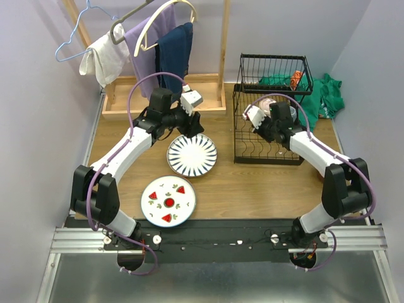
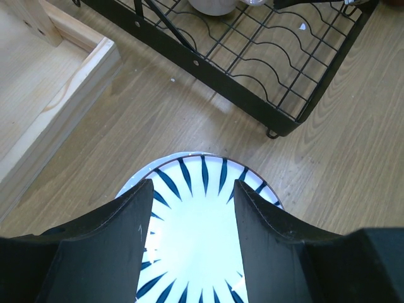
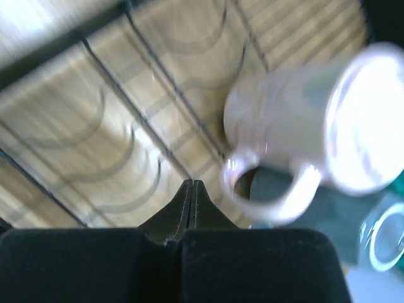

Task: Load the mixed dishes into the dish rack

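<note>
The white plate with dark-blue stripes lies flat on the table's middle. My left gripper hovers over its far rim, open and empty; in the left wrist view the plate shows between the fingers. The fruit-motif plate lies nearer the front. The black wire dish rack stands at the right. My right gripper is inside its lower tier, shut and empty, beside the pale purple mug lying there. The upper tier is empty.
A wooden clothes stand with hangers and cloths stands at the back left on a wooden tray base. A green cloth lies behind and in the rack. The rack's corner is close ahead of the left gripper.
</note>
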